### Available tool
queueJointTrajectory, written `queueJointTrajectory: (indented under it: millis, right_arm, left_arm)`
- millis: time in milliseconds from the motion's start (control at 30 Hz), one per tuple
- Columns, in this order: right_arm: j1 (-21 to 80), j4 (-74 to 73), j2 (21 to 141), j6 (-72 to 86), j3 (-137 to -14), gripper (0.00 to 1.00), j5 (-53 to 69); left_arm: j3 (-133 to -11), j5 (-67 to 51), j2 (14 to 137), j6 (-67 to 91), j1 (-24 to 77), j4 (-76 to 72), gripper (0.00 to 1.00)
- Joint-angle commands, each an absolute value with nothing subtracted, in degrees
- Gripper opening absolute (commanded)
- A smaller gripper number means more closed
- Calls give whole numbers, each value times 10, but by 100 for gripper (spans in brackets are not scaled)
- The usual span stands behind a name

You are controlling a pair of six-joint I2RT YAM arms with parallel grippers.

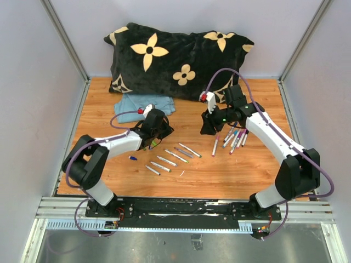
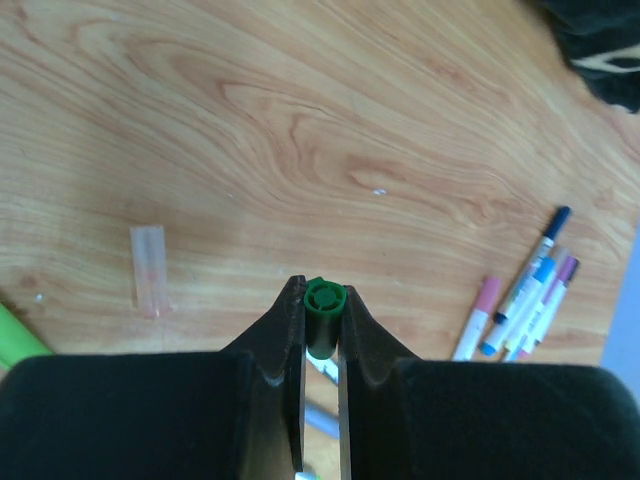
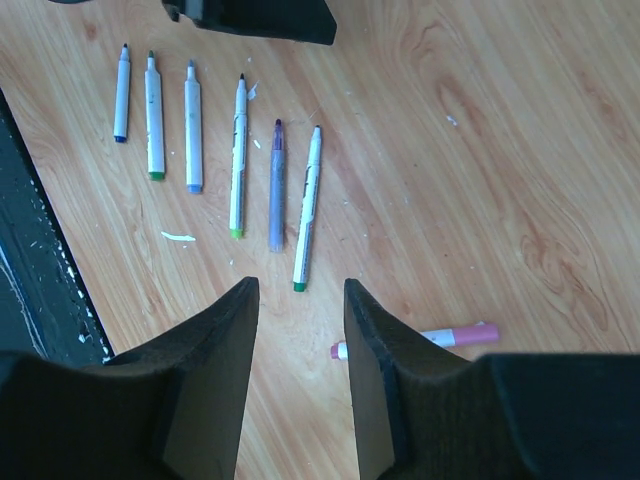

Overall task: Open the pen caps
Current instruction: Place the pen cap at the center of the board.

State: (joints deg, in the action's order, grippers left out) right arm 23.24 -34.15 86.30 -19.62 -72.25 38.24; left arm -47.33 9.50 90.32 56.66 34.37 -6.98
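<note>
pinching the green cap [image 2: 324, 299] end-on in my left gripper [image 2: 322, 296], jaws pressed onto its sides, held over the table [image 2: 300, 120]. can't tell from this angle whether a barrel is in it.

my right gripper [image 3: 298, 292] is spread and empty, hovering over the wood. a pink cap [image 3: 470, 333], on its pen, lies just beside one finger. the other capped pens [image 1: 234, 138] lie in a loose bunch beside that arm. six bare pens [image 3: 238, 170] sit in a row between the arms, and a small blue piece [image 1: 132, 158], likely a loose cap, is near my left arm.

handling guess: caps are tiny, light, hard smooth plastic with a friction fit, so they'll resist, then let go with a snap. grab across the cap's round side near mid-length, not on the tip. other gripper takes the barrel close to the cap, then pull straight along the axis. any bending risks slipping off or flicking the cap away.
</note>
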Motion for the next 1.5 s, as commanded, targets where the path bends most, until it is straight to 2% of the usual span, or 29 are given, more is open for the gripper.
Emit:
queueJointTrajectory:
  millis: [0, 267, 433, 600, 800, 867, 1267, 1433, 1467]
  right_arm:
    - [198, -346, 847, -199, -707, 41, 429]
    - [175, -346, 839, -194, -705, 42, 447]
    - [169, -346, 835, -193, -704, 42, 451]
    - [163, -345, 832, -191, -704, 42, 454]
    - [157, -345, 829, -189, -704, 42, 459]
    - [154, -345, 828, -189, -704, 42, 462]
    - [141, -340, 810, -183, -699, 43, 477]
    - [134, -332, 793, -180, -693, 43, 485]
    - [132, -330, 790, -179, -692, 43, 486]
  left_arm:
    - [-528, 137, 958, 570, 347, 18, 2]
    - [-575, 153, 1012, 555, 348, 38, 9]
    - [-577, 151, 1029, 557, 348, 41, 19]
    - [-574, 152, 1031, 560, 348, 44, 21]
    - [-565, 159, 1021, 565, 348, 52, 31]
    - [-558, 160, 1014, 568, 348, 50, 32]
    - [-532, 147, 900, 548, 348, 45, 35]
    - [-478, 105, 817, 492, 348, -29, 36]
    - [-458, 89, 799, 478, 348, -57, 42]
